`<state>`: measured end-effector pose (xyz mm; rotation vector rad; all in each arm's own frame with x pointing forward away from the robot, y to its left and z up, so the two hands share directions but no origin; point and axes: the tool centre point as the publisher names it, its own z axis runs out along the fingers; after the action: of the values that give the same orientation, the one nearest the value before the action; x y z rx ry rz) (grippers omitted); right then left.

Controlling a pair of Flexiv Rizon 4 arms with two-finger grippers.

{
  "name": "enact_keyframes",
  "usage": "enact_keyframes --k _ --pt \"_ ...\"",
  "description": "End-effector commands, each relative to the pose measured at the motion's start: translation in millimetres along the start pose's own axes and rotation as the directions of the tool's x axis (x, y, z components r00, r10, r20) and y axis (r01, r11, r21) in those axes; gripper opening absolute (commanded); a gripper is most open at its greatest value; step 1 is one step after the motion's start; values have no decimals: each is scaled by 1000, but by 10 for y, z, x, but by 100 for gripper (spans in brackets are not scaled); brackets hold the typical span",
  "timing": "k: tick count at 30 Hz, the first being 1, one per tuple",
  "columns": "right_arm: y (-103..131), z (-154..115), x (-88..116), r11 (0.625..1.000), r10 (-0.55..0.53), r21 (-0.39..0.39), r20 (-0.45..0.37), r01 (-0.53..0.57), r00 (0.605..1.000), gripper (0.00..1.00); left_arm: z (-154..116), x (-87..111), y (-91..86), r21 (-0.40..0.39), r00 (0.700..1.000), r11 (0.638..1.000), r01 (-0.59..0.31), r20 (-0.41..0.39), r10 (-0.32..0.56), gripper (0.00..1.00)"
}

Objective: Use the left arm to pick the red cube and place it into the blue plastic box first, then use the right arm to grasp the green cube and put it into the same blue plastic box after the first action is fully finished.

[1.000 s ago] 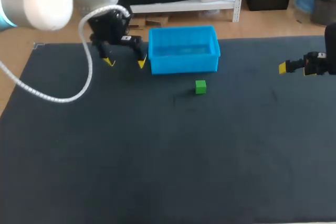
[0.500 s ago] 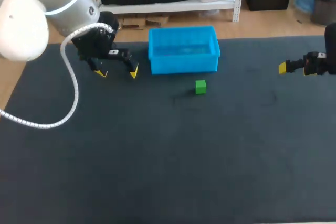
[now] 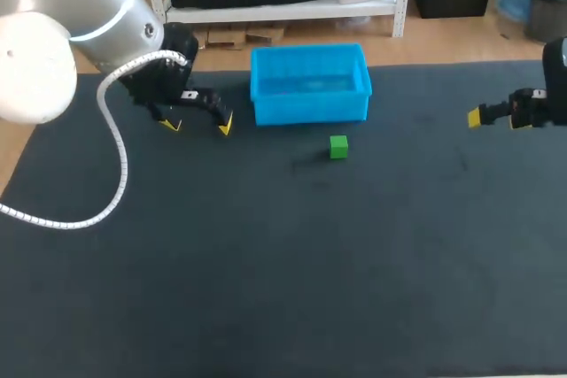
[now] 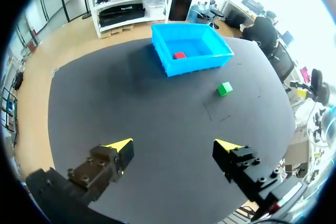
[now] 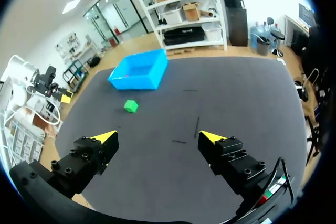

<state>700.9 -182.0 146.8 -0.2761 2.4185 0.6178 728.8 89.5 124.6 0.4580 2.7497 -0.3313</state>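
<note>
The red cube (image 4: 179, 55) lies inside the blue box (image 3: 310, 111). The left gripper (image 3: 198, 125) hangs open and empty beside the box. The green cube (image 5: 130, 106) sits on the worktop (image 3: 266, 263), well ahead of the open right gripper (image 5: 158, 137) and near the box.

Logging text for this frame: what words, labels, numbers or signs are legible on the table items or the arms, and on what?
No text can be read.
The blue plastic box, red cube and green cube show no print.
A small white patch on the left end effector is too small to read.
</note>
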Motion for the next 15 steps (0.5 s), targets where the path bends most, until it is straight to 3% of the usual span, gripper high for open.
enact_keyframes --k 1,7,9,15 --pt "128 59 -241 996 7 85 -103 2 995 100 7 -14 1 0 1000 1000 0 -1 0 100" --pt "306 282 -416 988 29 156 -223 6 974 100 7 -14 1 0 1000 1000 0 -1 0 100" --pt "383 393 -453 975 34 220 -277 29 960 100 7 -14 1 0 1000 1000 0 -1 0 100" --pt "565 687 -499 955 74 296 -345 33 936 100 7 -14 1 0 1000 1000 0 -1 0 100"
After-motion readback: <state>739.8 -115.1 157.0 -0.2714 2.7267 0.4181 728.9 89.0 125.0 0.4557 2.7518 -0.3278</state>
